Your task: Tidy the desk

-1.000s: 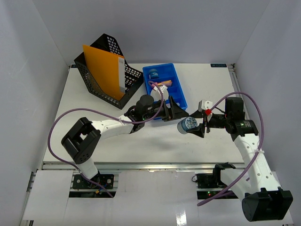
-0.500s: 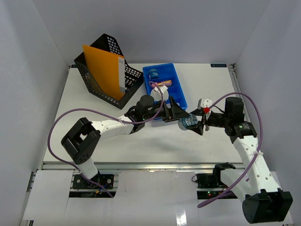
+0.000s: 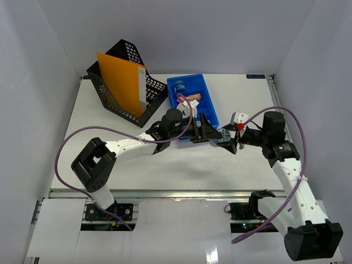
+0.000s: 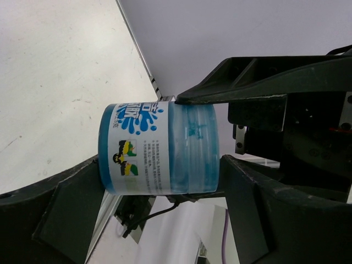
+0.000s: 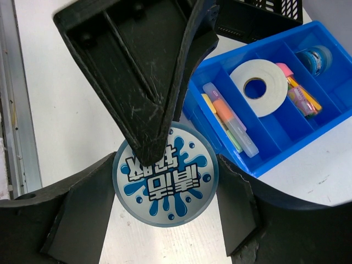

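Gripping a round blue plastic jar (image 5: pixel 165 187) in the right gripper (image 3: pixel 235 142), up above the large white desk (image 3: pixel 247 99), near the blue compartment tray (image 5: pixel 258 165). Straddling its ends with the left gripper (image 3: pixel 208 133); can't tell whether clamped.

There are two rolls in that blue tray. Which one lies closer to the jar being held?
The white roll, in the compartment next to the highlighters. The small blue roll sits in the tray's far end compartment.
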